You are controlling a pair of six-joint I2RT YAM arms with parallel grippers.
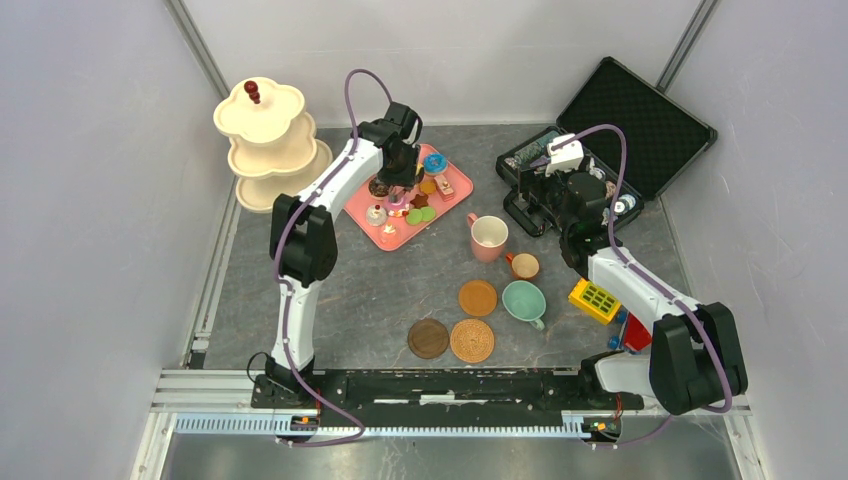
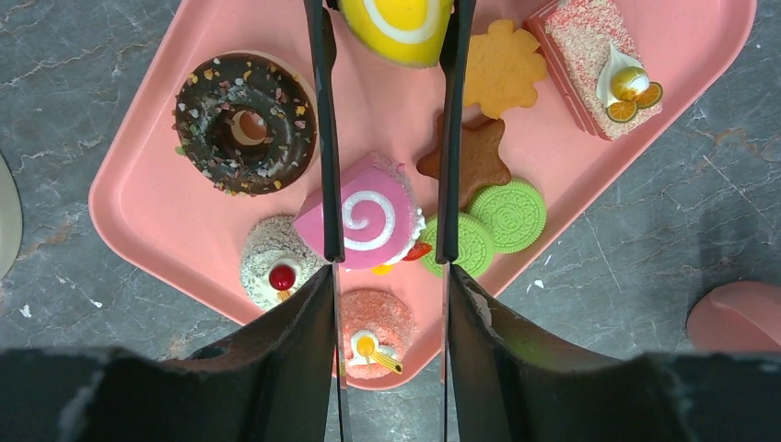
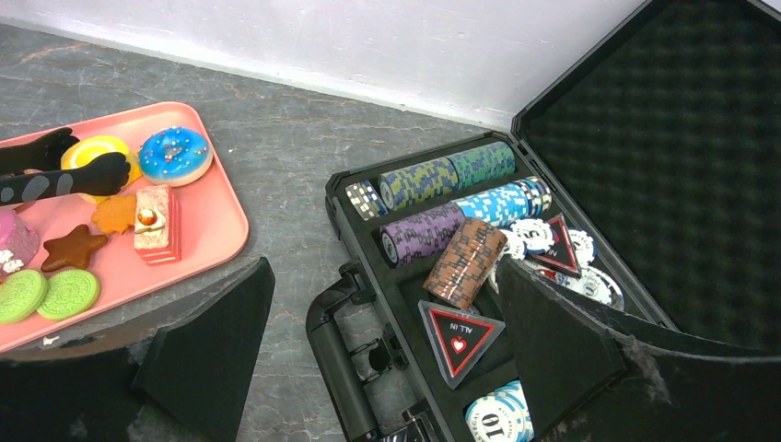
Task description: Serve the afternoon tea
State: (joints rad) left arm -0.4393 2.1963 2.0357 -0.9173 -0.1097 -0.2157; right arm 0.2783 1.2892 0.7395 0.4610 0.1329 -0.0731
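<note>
Left end effector (image 2: pixel 387 14) closely flanks the yellow swirl roll (image 2: pixel 398 35).

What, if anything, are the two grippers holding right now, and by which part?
The left gripper flanks the yellow swirl roll on two sides; whether it is clamped cannot be told. The right gripper is open and empty.

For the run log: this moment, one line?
left tool: flanking yellow swirl roll, clamped or not unclear | right tool: open above chip case | stand: bare

Yellow swirl cake (image 2: pixel 396 28) cut by top edge, pink cup (image 2: pixel 737 318) cropped at right, case lid (image 3: pixel 663 138) cropped
</note>
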